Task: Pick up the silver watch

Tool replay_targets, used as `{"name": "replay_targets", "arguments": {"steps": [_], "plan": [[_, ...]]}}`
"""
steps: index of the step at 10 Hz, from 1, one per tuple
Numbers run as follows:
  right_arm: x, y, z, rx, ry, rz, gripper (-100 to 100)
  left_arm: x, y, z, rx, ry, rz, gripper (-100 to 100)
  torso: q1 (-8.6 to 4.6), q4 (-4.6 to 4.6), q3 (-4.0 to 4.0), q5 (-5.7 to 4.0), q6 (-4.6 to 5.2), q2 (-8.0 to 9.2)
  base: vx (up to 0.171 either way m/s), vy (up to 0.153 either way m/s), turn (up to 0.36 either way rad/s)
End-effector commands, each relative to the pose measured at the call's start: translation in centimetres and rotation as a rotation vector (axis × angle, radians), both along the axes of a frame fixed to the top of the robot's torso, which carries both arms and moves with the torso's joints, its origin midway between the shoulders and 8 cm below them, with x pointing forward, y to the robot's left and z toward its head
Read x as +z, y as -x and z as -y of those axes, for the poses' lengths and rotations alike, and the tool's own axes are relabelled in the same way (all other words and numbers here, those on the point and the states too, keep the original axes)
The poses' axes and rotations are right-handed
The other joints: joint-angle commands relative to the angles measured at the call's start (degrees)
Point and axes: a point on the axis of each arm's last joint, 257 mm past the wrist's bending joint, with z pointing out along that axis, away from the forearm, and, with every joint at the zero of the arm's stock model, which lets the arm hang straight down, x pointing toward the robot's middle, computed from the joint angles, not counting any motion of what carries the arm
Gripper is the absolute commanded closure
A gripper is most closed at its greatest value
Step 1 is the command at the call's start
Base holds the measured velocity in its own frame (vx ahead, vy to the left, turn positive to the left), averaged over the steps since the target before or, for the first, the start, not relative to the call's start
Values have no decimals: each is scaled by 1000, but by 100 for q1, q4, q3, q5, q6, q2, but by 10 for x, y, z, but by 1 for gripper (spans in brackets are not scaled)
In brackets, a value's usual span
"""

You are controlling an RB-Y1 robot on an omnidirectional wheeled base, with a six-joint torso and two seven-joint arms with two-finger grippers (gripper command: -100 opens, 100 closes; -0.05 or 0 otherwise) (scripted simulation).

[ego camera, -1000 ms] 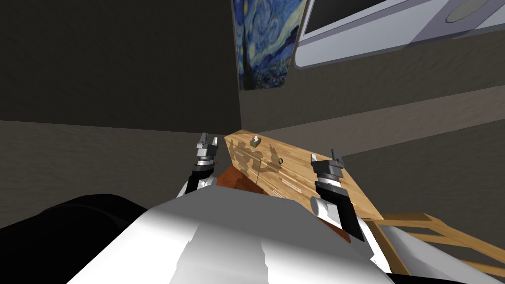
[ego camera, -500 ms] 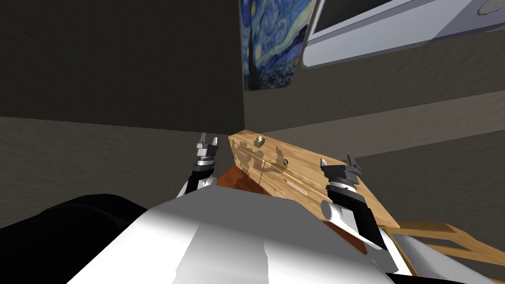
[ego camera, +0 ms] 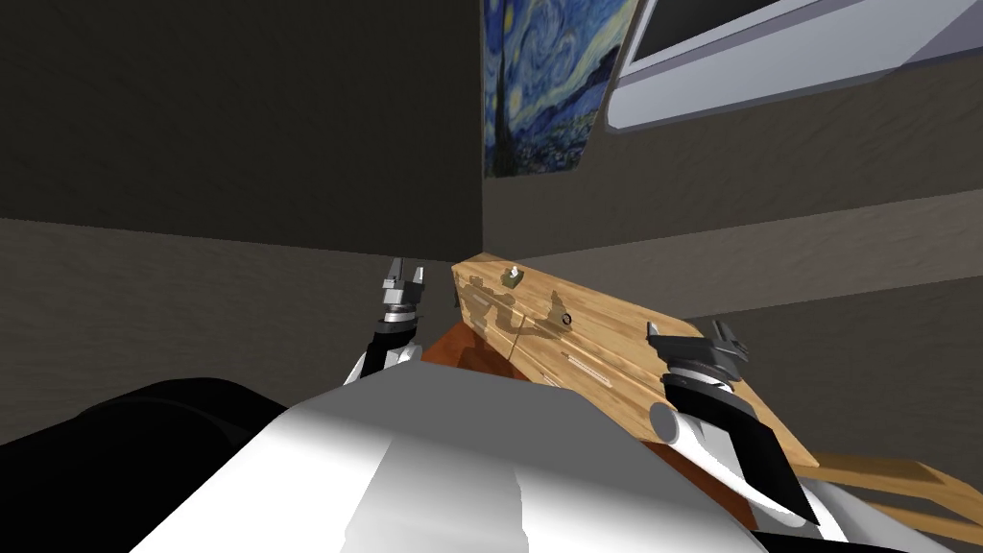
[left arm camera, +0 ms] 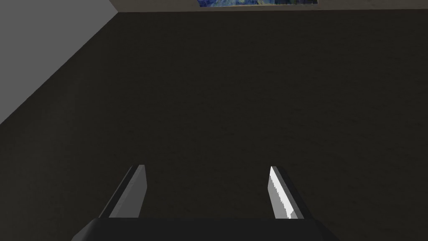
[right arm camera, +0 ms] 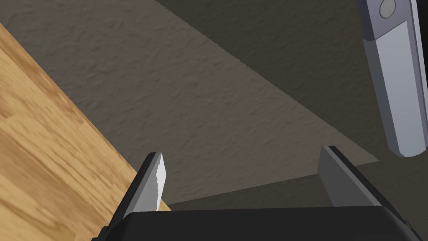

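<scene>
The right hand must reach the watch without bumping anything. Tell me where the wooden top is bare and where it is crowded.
Bare: the wooden top from the right gripper to the ring-shaped watch, along the wall-side edge. Crowded: the far corner holds a small greenish object, but the thin pale strips are drawer handles on the front, below the near edge.

Right jaws farther from watch
</scene>
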Motion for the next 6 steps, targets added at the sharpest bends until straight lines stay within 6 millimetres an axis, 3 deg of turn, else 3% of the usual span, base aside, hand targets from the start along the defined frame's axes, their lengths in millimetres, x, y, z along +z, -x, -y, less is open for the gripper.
{"name": "replay_targets", "arguments": {"steps": [1, 2, 3, 4, 5, 6], "plan": [[-15, 16, 27, -38, -96, -12, -100, 0, 0, 0, 0, 0, 0, 0, 0, 0, 0, 0, 0, 0, 15, 101, 85], [-10, 21, 33, -50, -101, 0, -100, 0, 0, 0, 0, 0, 0, 0, 7, 0, -1, 1, -1, -2, 16, 87, 47], [-25, 33, 54, -79, -181, -13, -100, 0, 0, 0, 0, 0, 0, 0, 2, -1, -2, 0, 0, -3, 20, 108, 93], [-21, 38, 60, -89, -190, 4, -100, 0, 0, 0, 0, 0, 0, 0, 9, -1, -3, 1, -2, -5, 12, 81, 59], [-35, 53, 80, -124, -265, -7, -100, 0, 0, 0, 0, 0, 0, 0, 1, -1, -1, 1, 0, -1, 6, 75, 106], [-31, 57, 85, -128, -280, 13, -100, 0, 0, 0, 0, 0, 0, 0, -2, 0, 1, -1, -1, 2, 13, 68, 47]]}}
